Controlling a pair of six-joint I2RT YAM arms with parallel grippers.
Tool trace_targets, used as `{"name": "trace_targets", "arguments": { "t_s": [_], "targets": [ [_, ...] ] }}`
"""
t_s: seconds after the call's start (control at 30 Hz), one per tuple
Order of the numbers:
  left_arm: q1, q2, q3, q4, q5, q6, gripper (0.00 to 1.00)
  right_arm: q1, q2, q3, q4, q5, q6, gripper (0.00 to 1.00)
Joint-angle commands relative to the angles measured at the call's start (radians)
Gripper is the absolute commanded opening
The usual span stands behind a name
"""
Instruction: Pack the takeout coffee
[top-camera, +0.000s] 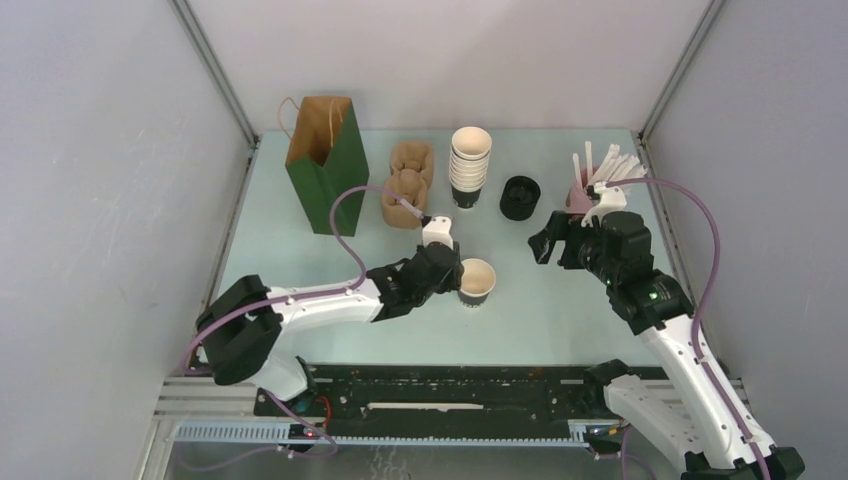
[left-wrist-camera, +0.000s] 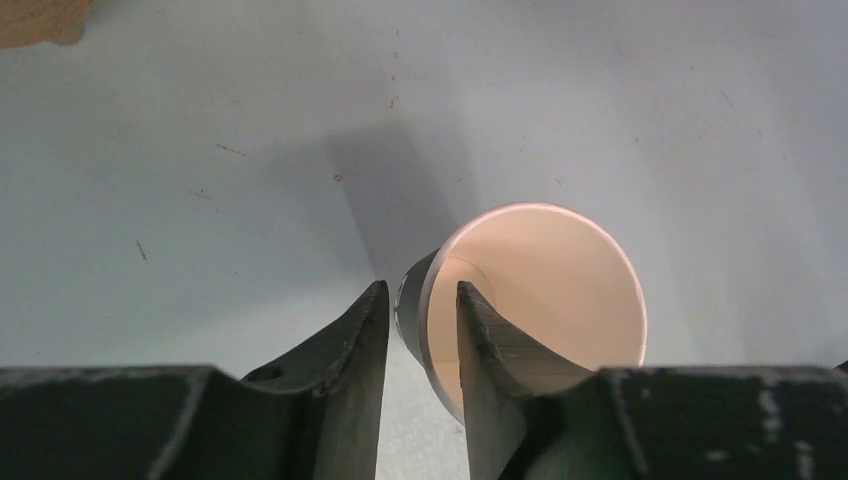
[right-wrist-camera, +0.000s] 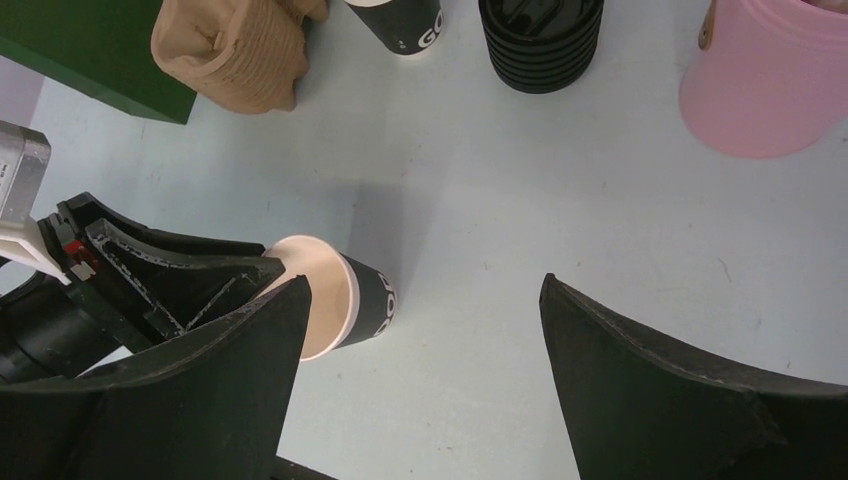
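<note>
Coffee cup (top-camera: 477, 281) is set upright and lidless at mid-table. Its rim is straddled by the left gripper (left-wrist-camera: 420, 300), jaws narrowly parted. The right gripper (right-wrist-camera: 424, 283) is held wide and empty. A lid from the stack of black lids (top-camera: 519, 197) is probably needed next.

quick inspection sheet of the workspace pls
surface: pale table, faint specks
job's things: lidless paper cup standing mid-table; green bag upright, open
clutter: cup stack, black lid stack, brown carriers, pink tub of white sticks
claws: left claw straddles the cup's rim, grip unclear; right claw open, empty
cables: purple cable looped along each arm
surroundings: grey walls, metal frame posts
</note>
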Motion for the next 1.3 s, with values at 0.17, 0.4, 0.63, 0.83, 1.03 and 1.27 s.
{"name": "trace_targets", "arguments": {
  "t_s": [0.17,0.4,0.63,0.83,1.03,1.27],
  "targets": [
    [-0.008,-0.177,0.042,-0.156,-0.035,0.052,0.61,0.076,0.074,0.037,0.010,0.135,-0.056,0.91],
    [-0.007,-0.393,0.064,-0.268,-0.028,0.132,0.81,0.136,0.387,0.176,0.079,0.234,-0.108,0.82],
    [-0.007,-0.568,-0.014,-0.289,0.063,0.126,0.91,0.052,0.841,0.515,0.063,0.173,-0.182,0.64],
    [-0.007,-0.667,-0.056,-0.345,0.068,0.131,0.96,0.004,1.031,0.689,0.060,0.151,-0.231,0.58],
    [-0.007,-0.698,-0.058,-0.371,0.039,0.136,0.97,-0.007,1.112,0.736,0.080,0.131,-0.258,0.54],
    [-0.007,-0.665,-0.051,-0.361,0.041,0.121,0.98,-0.008,1.142,0.732,0.112,0.095,-0.264,0.48]
  ]
}}
